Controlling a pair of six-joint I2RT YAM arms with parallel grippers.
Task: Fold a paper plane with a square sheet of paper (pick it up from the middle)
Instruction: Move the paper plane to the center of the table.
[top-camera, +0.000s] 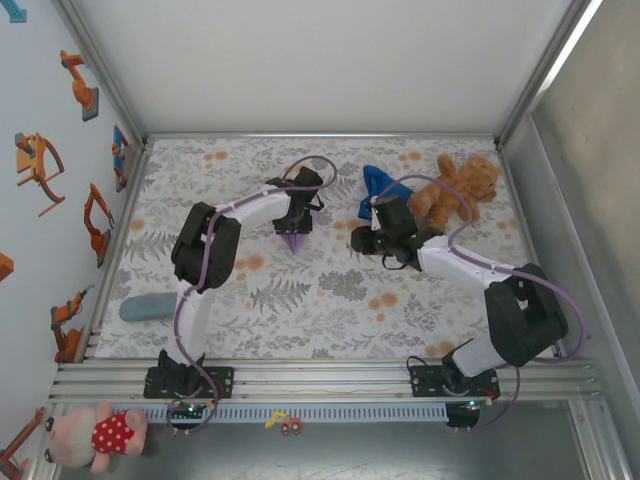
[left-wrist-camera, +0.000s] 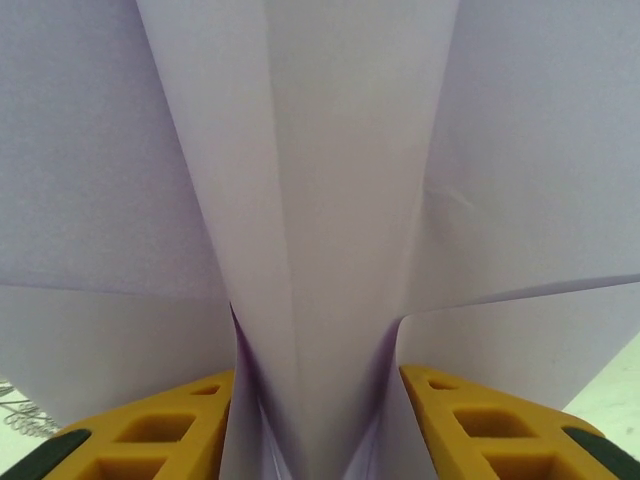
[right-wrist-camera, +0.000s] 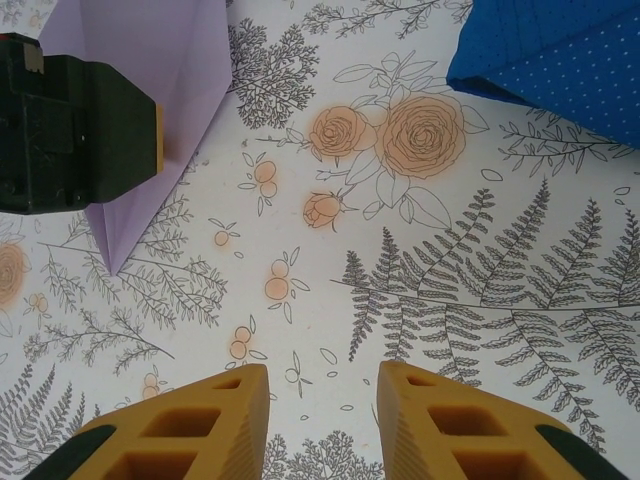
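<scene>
the paper plane (left-wrist-camera: 330, 200) sits loosely in the part-open left gripper (left-wrist-camera: 316, 385) – its centre keel runs down between the two yellow fingers (left-wrist-camera: 160, 430), and both stand apart around the folded lavender paper, with the wings flaring out to either side above them. from the top camera the plane shows as a small pointed wedge under the left gripper at the far middle of the table (top-camera: 330, 320), its tip aimed toward the near edge.

the right gripper (right-wrist-camera: 322, 368) is released: its yellow fingers stand apart over the floral cloth with only printed ferns and roses between them. it hangs just to the right of the plane, with a strip of bare cloth separating the two.

the deep blue cloth (right-wrist-camera: 560, 50) lies just beyond the right gripper, and the brown teddy bear (top-camera: 455, 190) lies beside it near the far right corner. a grey-blue object (top-camera: 145, 307) rests by the left edge. the near half of the table is open pattern.

in the left wrist view the paper crowds the frame, so the plane's tip and outer edges are cut off. in the right wrist view the left gripper's black body covers part of one wing – the pointed end below it is plain to see.
</scene>
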